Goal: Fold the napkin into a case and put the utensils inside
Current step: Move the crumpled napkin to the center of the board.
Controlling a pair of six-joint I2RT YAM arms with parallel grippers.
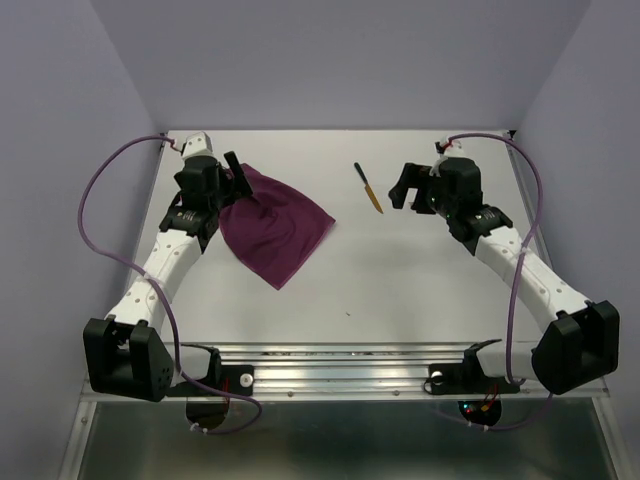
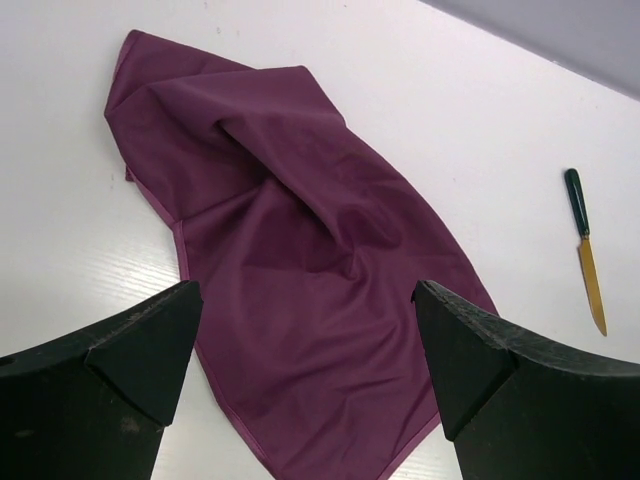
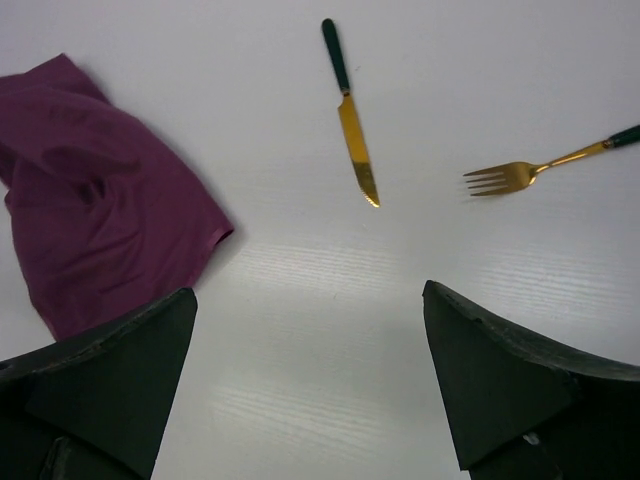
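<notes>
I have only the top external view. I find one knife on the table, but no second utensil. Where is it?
Observer: In the right wrist view a fork lies to the right of the knife. Its tines point toward the blade, and the two do not touch.
Operator: Is the left claw closed on the napkin?
Observer: No. The left wrist view shows the left claw wide open over the crumpled napkin, with nothing gripped.
</notes>
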